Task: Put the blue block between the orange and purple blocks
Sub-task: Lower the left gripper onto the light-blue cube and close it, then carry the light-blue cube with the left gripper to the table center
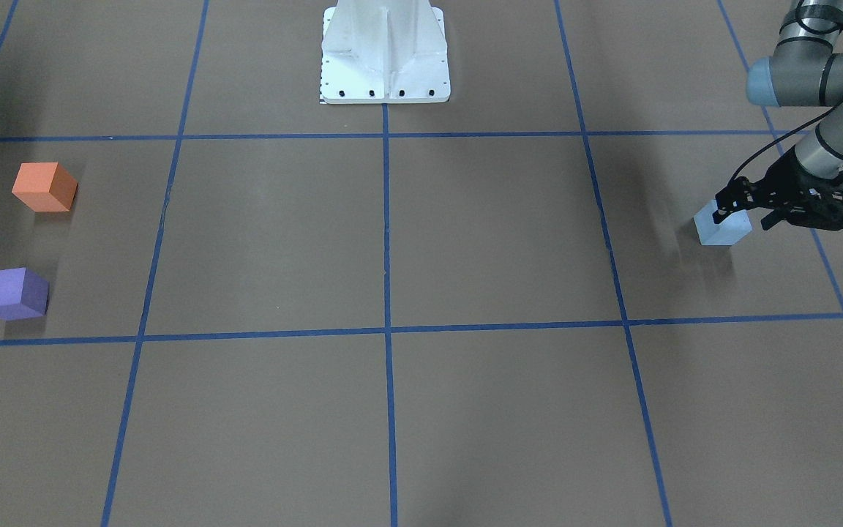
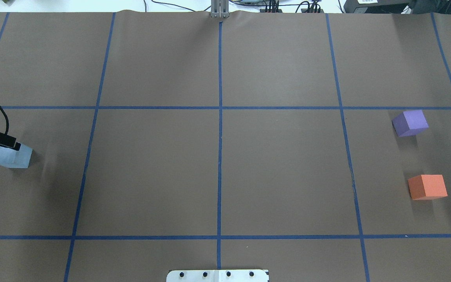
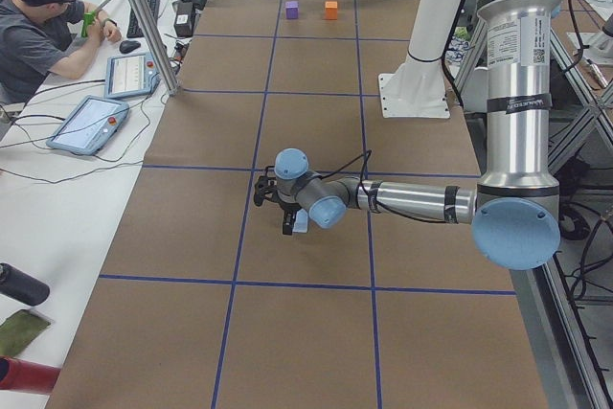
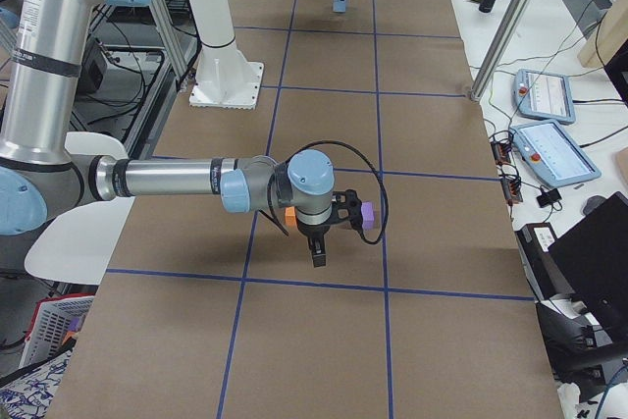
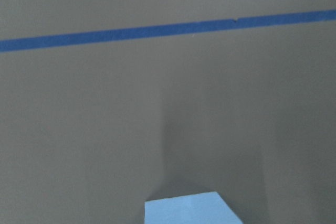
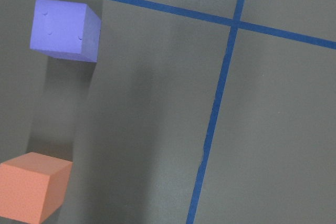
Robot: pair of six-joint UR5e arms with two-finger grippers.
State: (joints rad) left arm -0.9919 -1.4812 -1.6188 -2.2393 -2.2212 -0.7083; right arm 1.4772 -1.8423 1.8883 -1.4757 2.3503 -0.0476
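The blue block (image 1: 723,228) sits flat on the bench (image 1: 465,241) at the robot's left end, inside a grid square and clear of the tape lines. In the left wrist view only its top corner shows at the lower edge of the frame.

The left gripper (image 1: 743,218) reaches almost straight down to it. Its fingers (image 1: 719,212) are spread wide. One tip lies over the block's upper edge and the other is off to the block's side. Whether either tip touches the block cannot be told. The block casts its shadow straight onto the paper.

The orange block (image 1: 45,187) and the purple block (image 1: 13,293) stand at the opposite end of the bench, well apart from the blue one. They share one grid square, with the orange block nearer the robot's base. Bare paper lies between them.

The right gripper (image 4: 317,258) hangs above this pair, pointing down. It shows only in the side view, with its fingers wide open. Its wrist camera looks down on both blocks beside a crossing of tape lines.

The bench is covered in brown paper marked into squares by blue tape (image 1: 386,219). The white robot base (image 1: 385,51) is bolted at the middle of one long edge. Beyond the bench, an operator (image 3: 38,31) sits at a white desk with two control tablets (image 3: 91,124) lying near the bench edge.
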